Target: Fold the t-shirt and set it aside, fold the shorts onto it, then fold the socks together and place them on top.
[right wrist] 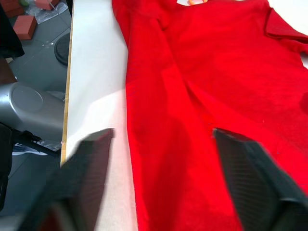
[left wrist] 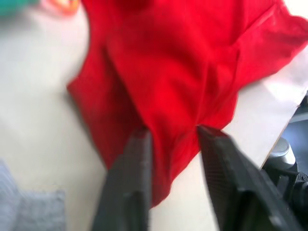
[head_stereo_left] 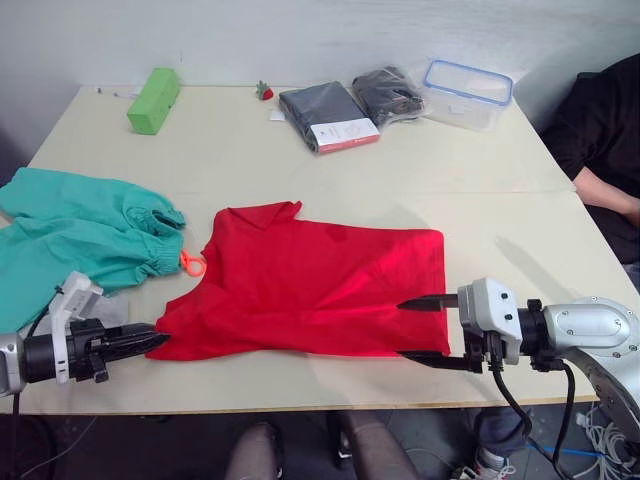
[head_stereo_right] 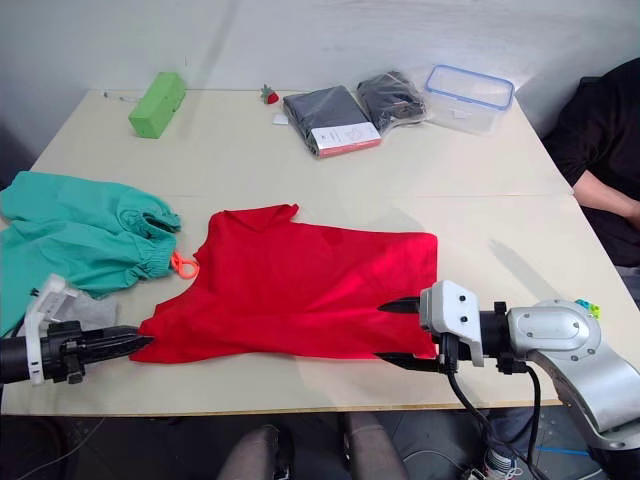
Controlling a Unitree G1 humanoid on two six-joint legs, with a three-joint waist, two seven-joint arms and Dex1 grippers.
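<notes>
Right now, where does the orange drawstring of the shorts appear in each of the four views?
Left eye view: the orange drawstring lies on the table between the shorts and the t-shirt.
Right eye view: same place, just beyond the t-shirt's corner nearest the left gripper.
Left wrist view: an orange blur at the picture's edge.
Right wrist view: an orange bit past the t-shirt.
Shared landmark: the t-shirt.
</notes>
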